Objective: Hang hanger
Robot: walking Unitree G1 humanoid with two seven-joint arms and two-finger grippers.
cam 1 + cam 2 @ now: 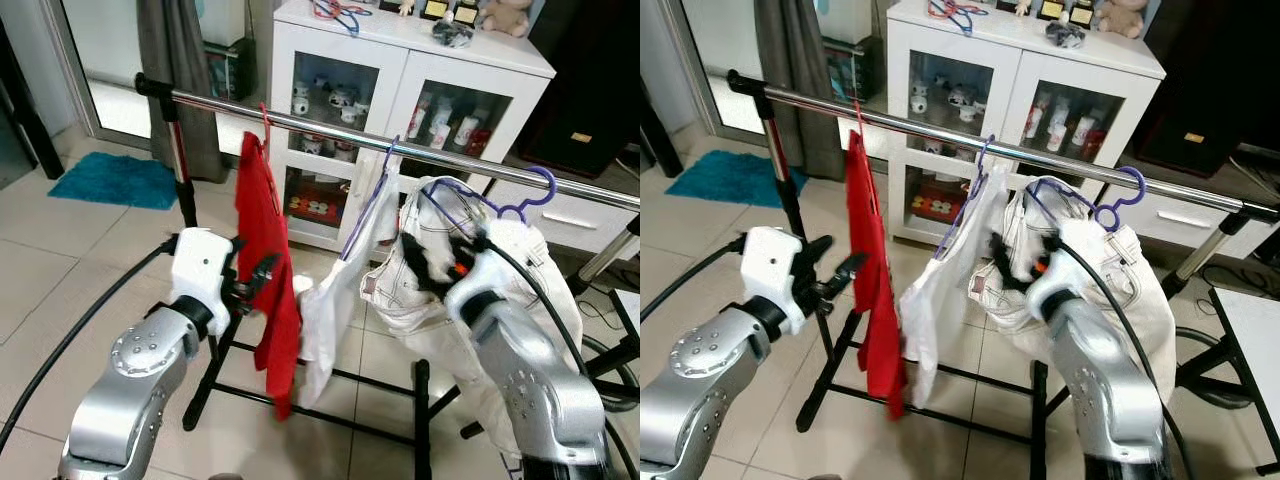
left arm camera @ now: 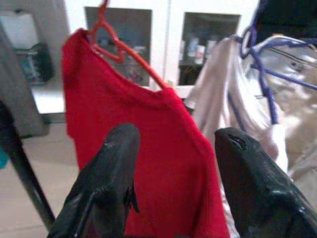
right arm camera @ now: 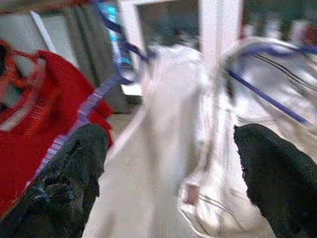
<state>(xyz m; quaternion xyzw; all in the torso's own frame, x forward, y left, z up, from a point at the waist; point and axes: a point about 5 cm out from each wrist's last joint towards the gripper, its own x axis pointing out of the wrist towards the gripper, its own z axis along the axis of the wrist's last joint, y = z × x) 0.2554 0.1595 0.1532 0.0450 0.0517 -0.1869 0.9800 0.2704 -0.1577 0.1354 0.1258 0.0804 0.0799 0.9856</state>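
Purple hanger (image 1: 500, 205) just above right end effector (image 1: 440, 262)

Both head cams sit up high, looking forward and down over a metal rail (image 1: 420, 152) with clothes on it, a white cabinet (image 1: 400, 90) behind. They share nearly the whole scene; the right eye just frames it slightly shifted.

The left wrist cam looks out between its own two black fingers (image 2: 106, 183), really close to a red shirt (image 2: 148, 144), cabinet doors behind it.

The right wrist cam is blurry, facing white clothes (image 3: 198, 148) up close. It catches the red shirt too, so both wrist cams overlap there.
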